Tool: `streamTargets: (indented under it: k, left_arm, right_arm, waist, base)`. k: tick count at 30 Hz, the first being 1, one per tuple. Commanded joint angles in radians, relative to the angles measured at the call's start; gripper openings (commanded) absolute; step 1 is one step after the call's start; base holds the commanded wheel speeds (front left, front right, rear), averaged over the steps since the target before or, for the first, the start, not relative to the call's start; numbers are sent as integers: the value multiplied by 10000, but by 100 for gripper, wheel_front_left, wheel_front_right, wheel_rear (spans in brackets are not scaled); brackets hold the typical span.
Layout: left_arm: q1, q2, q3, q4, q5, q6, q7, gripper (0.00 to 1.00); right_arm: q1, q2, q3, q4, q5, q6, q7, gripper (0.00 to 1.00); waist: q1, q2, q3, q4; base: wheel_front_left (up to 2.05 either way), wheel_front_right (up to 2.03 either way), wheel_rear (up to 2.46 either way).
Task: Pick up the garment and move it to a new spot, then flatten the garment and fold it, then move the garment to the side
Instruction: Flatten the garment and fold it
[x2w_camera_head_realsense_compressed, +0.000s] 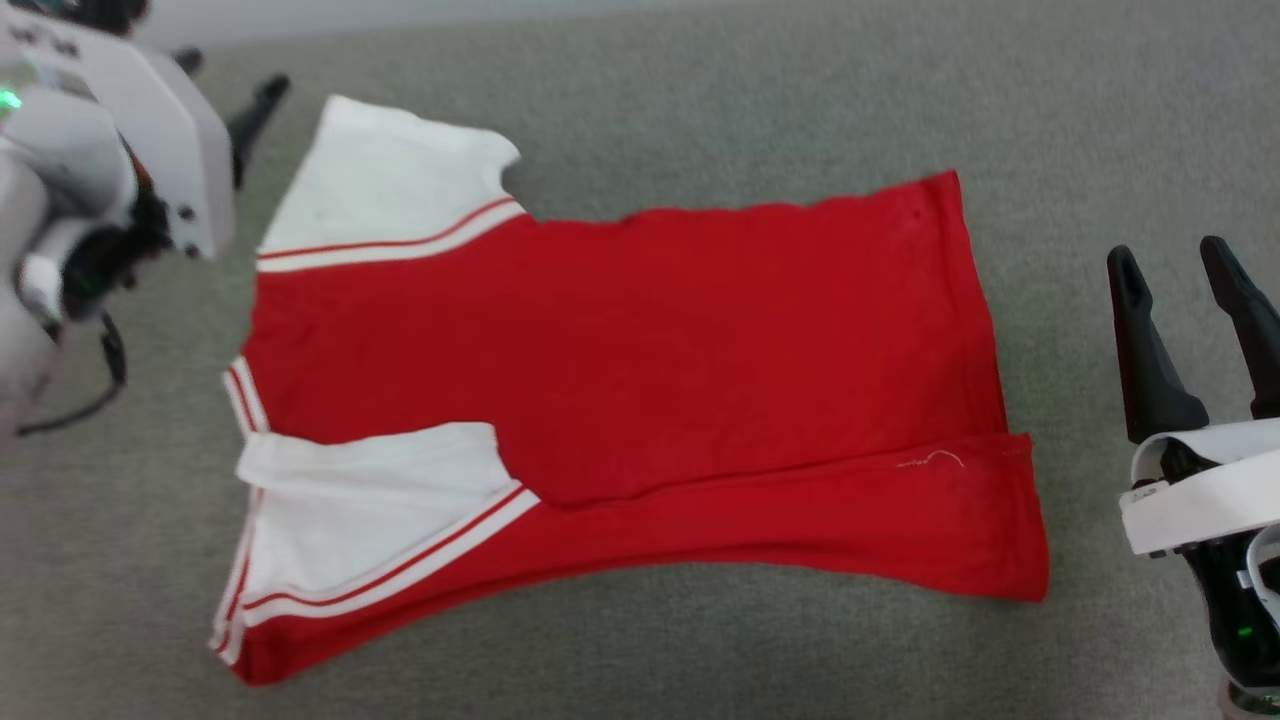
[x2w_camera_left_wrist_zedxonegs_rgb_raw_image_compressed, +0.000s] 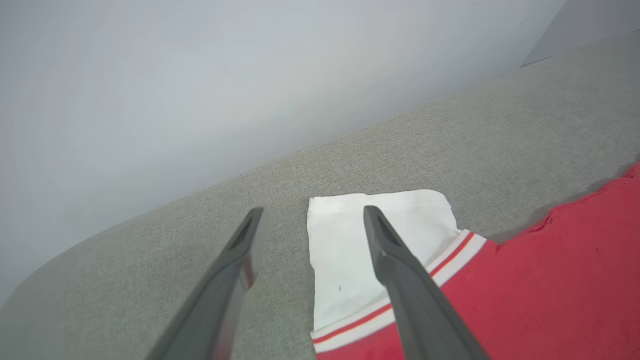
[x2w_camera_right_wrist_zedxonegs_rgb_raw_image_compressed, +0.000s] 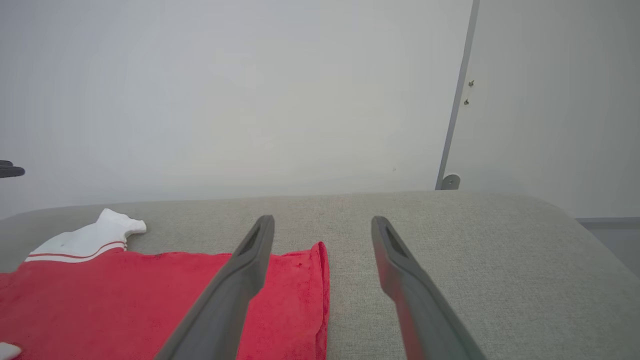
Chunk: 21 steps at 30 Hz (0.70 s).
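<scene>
Here: one garment spread; two claws agape: left claw, right claw.

flat on the table, shirt with sleeves toward 9 o'clock, hem toward 3. at 10, left gripper near the far sleeve; at 3, right gripper beside the hem.

One garment, two pairs of jaws
</scene>
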Motion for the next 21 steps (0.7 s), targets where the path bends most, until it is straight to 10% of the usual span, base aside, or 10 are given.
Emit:
streamTargets:
  k: [1,21]
  left_arm:
    - [-283,-31,52,278,89,-148,3,100]
    - [-2075,-503,-424,3056,-55,-1125,2262,100]
  right_arm:
    - [-156,114,35,40,-68,-7,-124,100]
    - [-555,368,518,583,157,-7,-638,100]
  waist:
    - [0,0,934,-626]
    - [0,0,2230,-1215]
  base:
    - [0,0,0]
    - [0,0,0]
